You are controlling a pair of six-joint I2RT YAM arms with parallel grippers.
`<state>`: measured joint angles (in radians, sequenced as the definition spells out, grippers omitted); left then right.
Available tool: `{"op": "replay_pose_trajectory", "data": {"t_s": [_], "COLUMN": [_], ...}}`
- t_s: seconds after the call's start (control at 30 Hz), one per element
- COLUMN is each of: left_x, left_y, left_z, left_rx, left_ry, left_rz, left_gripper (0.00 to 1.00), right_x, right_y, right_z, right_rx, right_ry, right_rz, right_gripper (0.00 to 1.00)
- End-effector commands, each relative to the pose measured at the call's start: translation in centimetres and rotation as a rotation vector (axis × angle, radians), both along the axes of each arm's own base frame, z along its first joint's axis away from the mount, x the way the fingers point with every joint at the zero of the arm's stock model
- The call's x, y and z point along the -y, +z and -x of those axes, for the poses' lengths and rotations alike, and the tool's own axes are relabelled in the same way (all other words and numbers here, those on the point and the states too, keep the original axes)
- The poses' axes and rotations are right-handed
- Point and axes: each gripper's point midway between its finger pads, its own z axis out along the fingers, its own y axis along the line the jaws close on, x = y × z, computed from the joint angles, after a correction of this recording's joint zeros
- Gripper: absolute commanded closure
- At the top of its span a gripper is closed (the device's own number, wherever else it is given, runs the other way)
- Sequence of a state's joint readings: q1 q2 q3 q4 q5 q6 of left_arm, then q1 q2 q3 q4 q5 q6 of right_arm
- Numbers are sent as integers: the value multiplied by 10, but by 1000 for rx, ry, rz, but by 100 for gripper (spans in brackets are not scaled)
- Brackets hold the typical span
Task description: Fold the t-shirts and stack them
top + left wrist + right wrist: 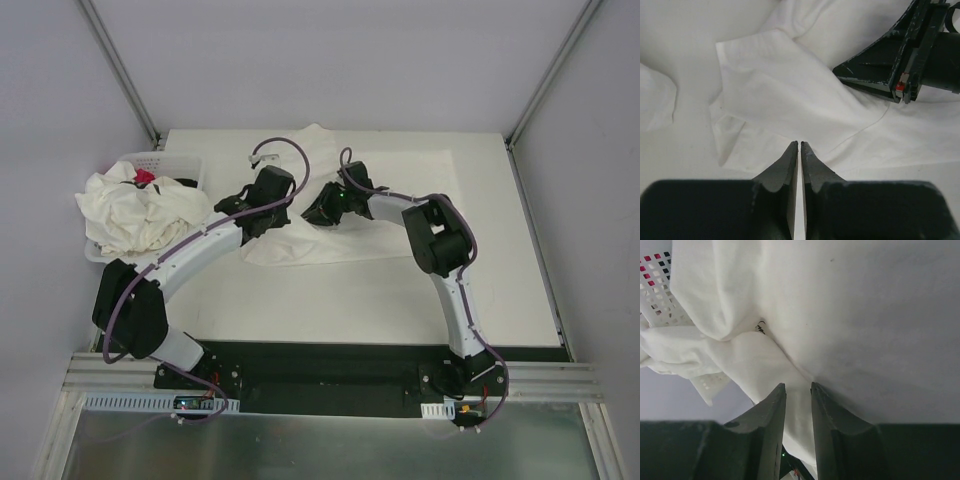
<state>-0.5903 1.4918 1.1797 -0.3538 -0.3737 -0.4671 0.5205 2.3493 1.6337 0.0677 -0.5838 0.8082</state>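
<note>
T-shirt (pixel 865 330) fabric lying in part-open right claw (pixel 798 386), plain only from wrist; left claw (pixel 799 144) tips together, empty

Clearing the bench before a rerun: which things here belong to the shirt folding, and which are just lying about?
Belong to the job:
spread t-shirt
heap of t-shirts
white basket

Just lying about:
red packet

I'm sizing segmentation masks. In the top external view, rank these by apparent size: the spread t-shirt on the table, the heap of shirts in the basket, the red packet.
1. spread t-shirt, largest, even partly hidden.
2. heap of shirts.
3. red packet, only a small sliver showing in the heap.
</note>
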Motion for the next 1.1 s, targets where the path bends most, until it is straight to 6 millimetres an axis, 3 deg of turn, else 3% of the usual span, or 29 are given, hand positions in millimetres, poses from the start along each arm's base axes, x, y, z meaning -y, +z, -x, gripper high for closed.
{"op": "replay_pose_trajectory", "data": {"t_s": [0.0, 0.37, 0.67, 0.77, 0.9, 1.07], "left_x": [-9, -9, -12, -14, -15, -14], "left_y": [-10, -49, -65, -61, -59, -66], "left_z": [24, 69, 72, 70, 69, 70], "left_rx": [-58, -128, -139, -121, -114, -137], "left_ry": [37, 44, 87, 90, 88, 81], "left_rz": [13, -37, -80, -83, -95, -106], "left_gripper": [96, 100, 100, 100, 100, 100], "right_x": [-18, -42, -41, -42, -45, -46], "right_y": [20, 22, 7, 6, 4, 6], "right_z": [-1, 14, 22, 21, 19, 16], "right_rx": [28, 29, 5, 4, 3, 3], "right_ry": [24, 76, 77, 69, 64, 65], "right_rz": [-46, -60, -49, -56, -58, -55], "right_gripper": [69, 67, 68, 76, 97, 99]}}
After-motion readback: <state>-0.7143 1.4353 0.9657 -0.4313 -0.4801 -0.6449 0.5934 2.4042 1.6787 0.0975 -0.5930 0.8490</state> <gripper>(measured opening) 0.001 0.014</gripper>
